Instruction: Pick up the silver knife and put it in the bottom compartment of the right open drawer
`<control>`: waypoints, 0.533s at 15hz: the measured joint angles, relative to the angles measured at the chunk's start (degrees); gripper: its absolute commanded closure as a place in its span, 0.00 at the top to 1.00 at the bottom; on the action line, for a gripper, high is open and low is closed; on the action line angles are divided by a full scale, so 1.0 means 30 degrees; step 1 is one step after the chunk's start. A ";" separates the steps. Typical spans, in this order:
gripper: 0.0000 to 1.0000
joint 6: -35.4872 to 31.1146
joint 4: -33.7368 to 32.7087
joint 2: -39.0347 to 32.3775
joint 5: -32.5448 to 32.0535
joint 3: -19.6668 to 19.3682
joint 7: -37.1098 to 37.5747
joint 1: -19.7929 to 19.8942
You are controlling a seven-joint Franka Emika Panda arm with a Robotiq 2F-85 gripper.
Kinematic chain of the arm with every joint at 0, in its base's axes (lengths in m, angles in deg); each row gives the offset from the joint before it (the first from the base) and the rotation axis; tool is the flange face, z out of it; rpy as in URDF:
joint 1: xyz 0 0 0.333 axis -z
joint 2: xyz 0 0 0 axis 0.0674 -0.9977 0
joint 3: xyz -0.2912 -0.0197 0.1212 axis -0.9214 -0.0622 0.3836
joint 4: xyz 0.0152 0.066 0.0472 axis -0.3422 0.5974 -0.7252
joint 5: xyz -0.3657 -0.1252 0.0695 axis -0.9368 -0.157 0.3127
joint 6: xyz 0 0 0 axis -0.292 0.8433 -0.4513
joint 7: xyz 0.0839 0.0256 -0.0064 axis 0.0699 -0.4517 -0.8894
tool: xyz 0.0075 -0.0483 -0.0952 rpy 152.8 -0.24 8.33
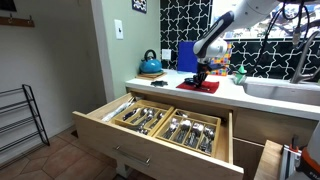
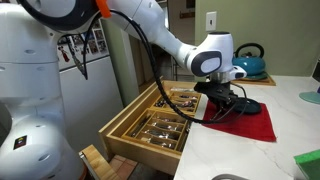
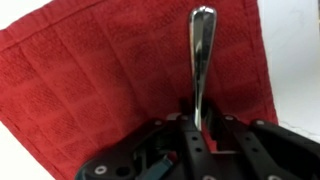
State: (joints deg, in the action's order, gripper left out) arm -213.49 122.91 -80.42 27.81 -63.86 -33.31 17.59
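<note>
The silver knife (image 3: pixel 202 60) lies on a red towel (image 3: pixel 90 80) on the counter, its rounded handle end pointing away from me. My gripper (image 3: pixel 197 128) is down on the towel with its fingers still closing around the knife's near end. In both exterior views the gripper (image 1: pixel 199 76) (image 2: pixel 228 103) sits low on the red towel (image 1: pixel 198 86) (image 2: pixel 255 122); the knife is too small to make out there. The open drawer (image 1: pixel 150 146) (image 2: pixel 128 140) is pulled out below the counter, with two wooden trays full of cutlery (image 1: pixel 143 116).
A blue kettle (image 1: pixel 150 64) (image 2: pixel 250 62) stands at the counter's end by the wall. A blue box (image 1: pixel 187 55) is behind the towel. A sink (image 1: pixel 285 90) is along the counter. A narrow wooden board (image 1: pixel 268 160) is beside the open drawer.
</note>
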 measured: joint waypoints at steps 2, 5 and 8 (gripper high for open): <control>0.03 0.0000 -0.0036 0.0000 -0.0139 0.0040 0.0008 0.0000; 0.03 0.0000 -0.0042 0.0001 -0.0265 0.0111 0.0008 0.0001; 0.03 0.0111 -0.0011 0.0113 -0.0133 0.0458 -0.0393 0.0024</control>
State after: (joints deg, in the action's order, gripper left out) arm -213.15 122.88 -80.08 27.41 -62.49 -34.49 17.66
